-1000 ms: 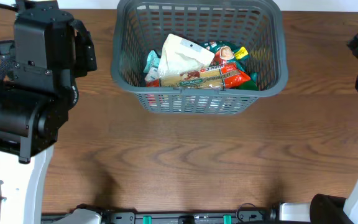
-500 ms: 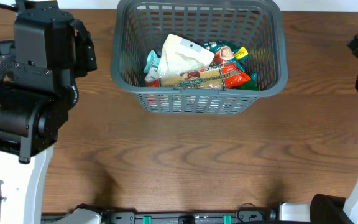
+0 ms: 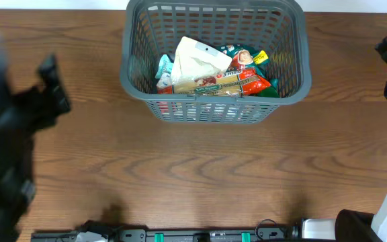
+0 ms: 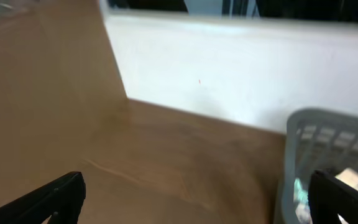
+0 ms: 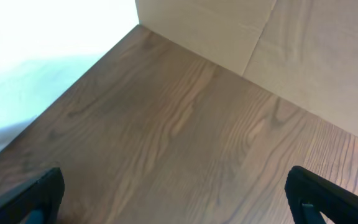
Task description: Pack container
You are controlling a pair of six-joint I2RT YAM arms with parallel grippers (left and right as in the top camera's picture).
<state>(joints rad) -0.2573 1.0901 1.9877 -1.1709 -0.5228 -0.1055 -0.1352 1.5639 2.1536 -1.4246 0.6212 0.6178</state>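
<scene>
Evidently the packing is at or near its end: the dark grey slotted plastic basket (image 3: 213, 111) stands at the far middle of the brown wood-grain counter (image 3: 200, 175), and it already holds a heap of food packets, among them a white paper packet (image 3: 197, 59) lying on top, a long red-and-tan packet (image 3: 228, 82) against the near wall and a pale blue packet (image 3: 163, 67) at the left side. No loose packet shows on the counter in any view. The left hand (image 4: 197, 199) is released, its two dark fingertips spread wide with nothing between them; from its wrist camera the basket's rim sits off to the right, with bare counter and a white wall (image 4: 229, 81) ahead. In the overhead view the left arm (image 3: 5, 134) is only a dark smear at the left edge, well apart from the basket. The right hand (image 5: 176, 196) is likewise released and empty, spread above bare wood near the right side. As a judgement, the step in hand is clearing away from the basket; the next move calls either for parking both arms or, if more packets lie out of view, for reaching one with the fingers spread as they are.
</scene>
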